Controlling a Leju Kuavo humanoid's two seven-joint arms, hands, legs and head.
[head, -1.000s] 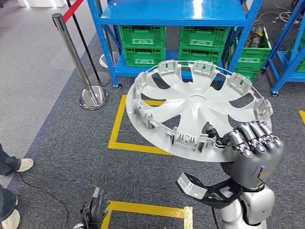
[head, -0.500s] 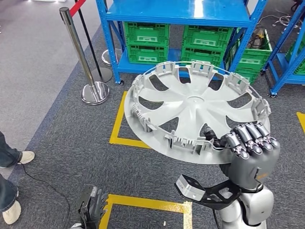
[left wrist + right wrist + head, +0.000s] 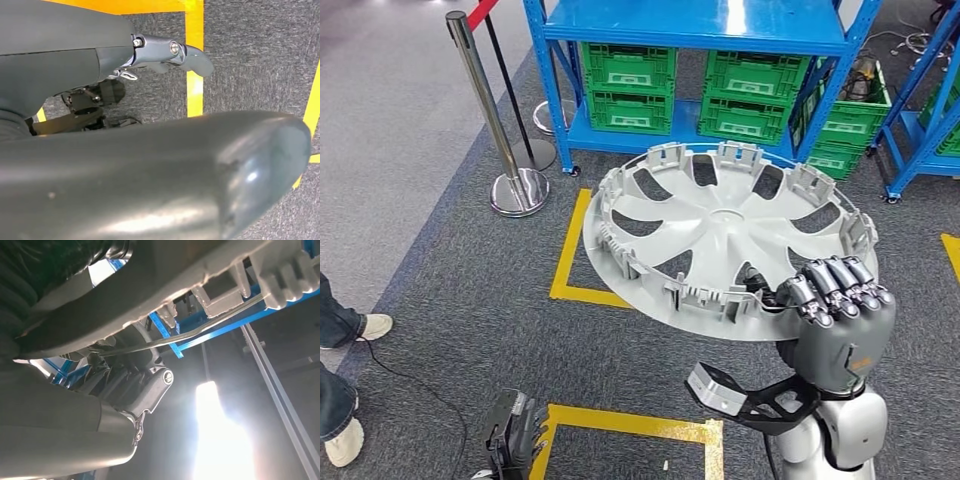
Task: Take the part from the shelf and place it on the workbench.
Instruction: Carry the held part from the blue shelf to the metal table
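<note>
Right hand [image 3: 841,300]: dark grey glossy shell, segmented metallic fingers [image 3: 848,275] with silver-grey knuckle links, small orange marking on the palm cover at about 5 o'clock. Below it a silver-white rounded forearm [image 3: 841,435]. A black forked bracket [image 3: 773,405] runs toward 9 o'clock from the wrist, carrying a light grey angular camera housing [image 3: 711,388]. Left hand [image 3: 518,432]: black and dark grey, boxy back, short dark fingers. In the left wrist view a thick smooth grey thumb [image 3: 188,175] with a glossy rounded tip, plus a bluish metal finger link [image 3: 166,50] with a slotted screw. Right wrist view shows a grey metal link with a round screw head [image 3: 168,376].
</note>
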